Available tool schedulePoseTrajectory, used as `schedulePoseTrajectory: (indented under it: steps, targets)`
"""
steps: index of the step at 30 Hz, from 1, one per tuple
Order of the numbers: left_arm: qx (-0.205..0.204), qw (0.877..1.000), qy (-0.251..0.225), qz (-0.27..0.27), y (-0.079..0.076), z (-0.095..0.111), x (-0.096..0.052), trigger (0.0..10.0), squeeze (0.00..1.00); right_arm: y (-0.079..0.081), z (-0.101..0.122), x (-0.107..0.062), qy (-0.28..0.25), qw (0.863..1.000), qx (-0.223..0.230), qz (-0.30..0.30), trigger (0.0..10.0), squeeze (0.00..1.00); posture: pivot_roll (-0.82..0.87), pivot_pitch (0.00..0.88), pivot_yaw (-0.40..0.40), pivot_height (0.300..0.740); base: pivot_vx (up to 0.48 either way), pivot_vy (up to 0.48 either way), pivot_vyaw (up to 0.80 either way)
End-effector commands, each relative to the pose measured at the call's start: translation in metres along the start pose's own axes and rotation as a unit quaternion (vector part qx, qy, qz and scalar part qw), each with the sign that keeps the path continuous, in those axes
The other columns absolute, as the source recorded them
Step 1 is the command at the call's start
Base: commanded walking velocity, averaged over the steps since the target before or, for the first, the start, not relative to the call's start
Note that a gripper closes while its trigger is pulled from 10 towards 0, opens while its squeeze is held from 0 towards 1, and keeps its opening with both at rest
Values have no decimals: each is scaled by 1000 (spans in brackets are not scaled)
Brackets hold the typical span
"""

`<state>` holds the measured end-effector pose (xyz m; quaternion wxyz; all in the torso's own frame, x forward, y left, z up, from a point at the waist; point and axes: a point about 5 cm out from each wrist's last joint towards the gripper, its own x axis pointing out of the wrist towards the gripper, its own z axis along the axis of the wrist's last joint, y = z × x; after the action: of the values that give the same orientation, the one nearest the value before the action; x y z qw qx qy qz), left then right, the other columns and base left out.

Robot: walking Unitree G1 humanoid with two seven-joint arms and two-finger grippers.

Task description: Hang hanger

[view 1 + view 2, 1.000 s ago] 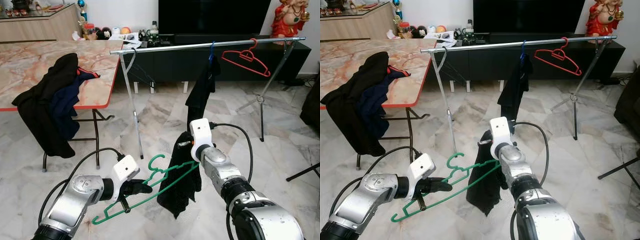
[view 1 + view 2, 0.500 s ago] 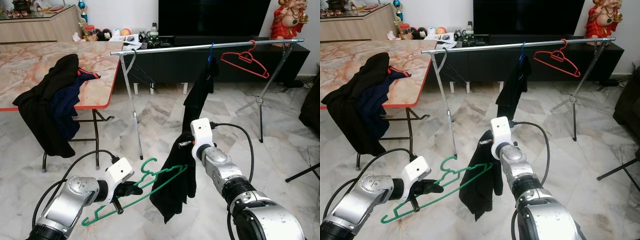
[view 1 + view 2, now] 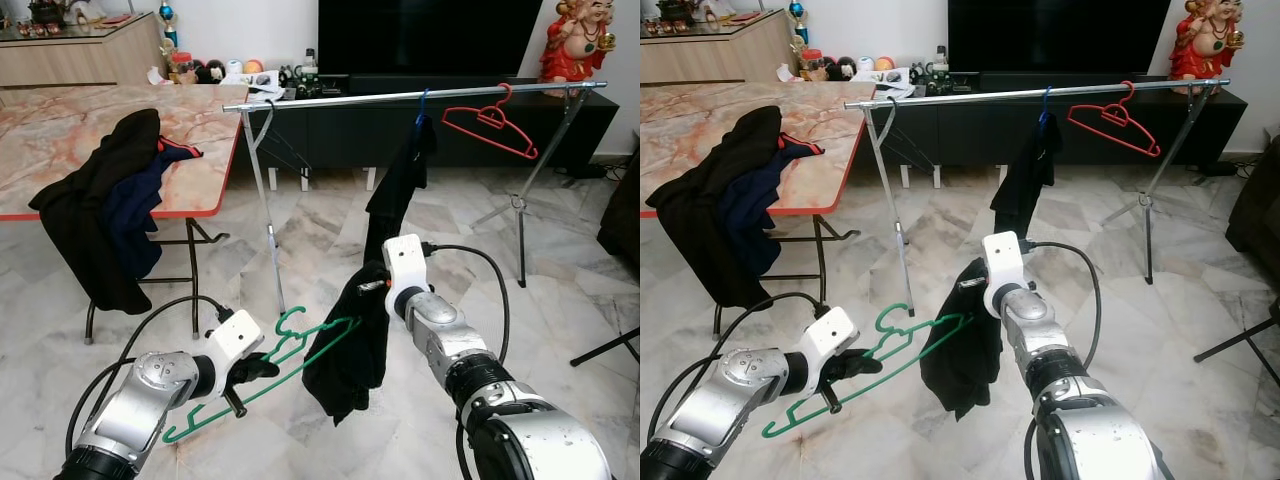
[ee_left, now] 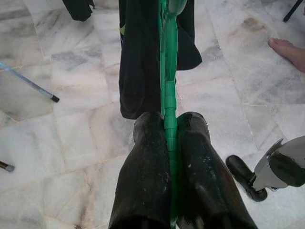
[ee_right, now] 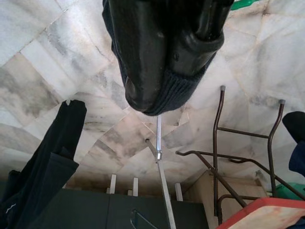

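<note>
My left gripper (image 3: 258, 371) is shut on a green plastic hanger (image 3: 293, 349), low in front of me; in the left wrist view the fingers (image 4: 145, 157) pinch the green hanger (image 4: 167, 71) between them. The hanger's far end is in front of a black garment (image 3: 350, 350). My right gripper (image 5: 164, 62) is shut on that garment's top edge, and the cloth hides the fingertips in the eye views. Beyond stands a metal clothes rack (image 3: 400, 96) with a red hanger (image 3: 490, 122) and a black garment on a blue hanger (image 3: 396, 190).
A marble-top table (image 3: 60, 140) with dark clothes (image 3: 100, 215) draped over its edge stands to the left. The rack's legs (image 3: 265, 215) stand ahead on the marble floor. A black TV cabinet (image 3: 340, 125) is behind. A person's bare foot (image 4: 288, 50) is on the floor nearby.
The left gripper and green hanger have shifted left and a little lower. The black garment in the right gripper has swung left, its hem now higher off the floor.
</note>
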<state>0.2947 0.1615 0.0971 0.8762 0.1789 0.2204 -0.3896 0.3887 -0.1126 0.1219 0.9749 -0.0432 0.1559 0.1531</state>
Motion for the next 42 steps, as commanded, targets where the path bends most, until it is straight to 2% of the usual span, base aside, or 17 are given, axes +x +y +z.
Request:
schedulePoseTrajectory:
  steps: [1,11,21,25,27,31,35,39,42]
  targets:
    - [13,1000,0,7,7,3,-4,10000,0,-4,12,0,-15,1000,-19,-3,10000,0,156,0,-18,740,0,0,0]
    - [26,999,23,4,5,-4,-4,10000,0,-15,9,-3,-11,999,-23,-20,10000,0,153,0,-18,740,0,0,0]
    - [8,1000,-23,6,5,8,-2,10000,0,-8,5,-2,-4,1000,-19,-3,10000,0,157,0,-18,740,0,0,0]
    - [-28,996,-82,-26,0,24,-5,10000,0,-3,-3,-2,12,1000,-22,11,10000,0,159,0,-20,740,0,0,0]
    - [-35,995,-90,-32,-1,26,-5,10000,0,-2,-4,-2,14,1000,-24,12,10000,0,159,0,-20,740,0,0,0]
    - [-40,993,-108,0,6,32,-6,10000,0,-2,-6,-2,16,999,-27,16,10000,0,160,0,-20,740,0,0,0]
    - [-24,995,-94,28,12,31,-3,10000,0,-3,-4,-2,15,999,-33,17,10000,0,157,0,-20,740,0,0,0]
    - [-26,996,-86,9,7,28,-3,10000,0,-3,-1,-2,8,999,-41,19,10000,0,157,0,-20,740,0,0,0]
    - [-33,996,-84,-13,1,26,-2,10000,0,3,9,-3,-9,994,-93,64,10000,0,152,0,-17,740,0,0,0]
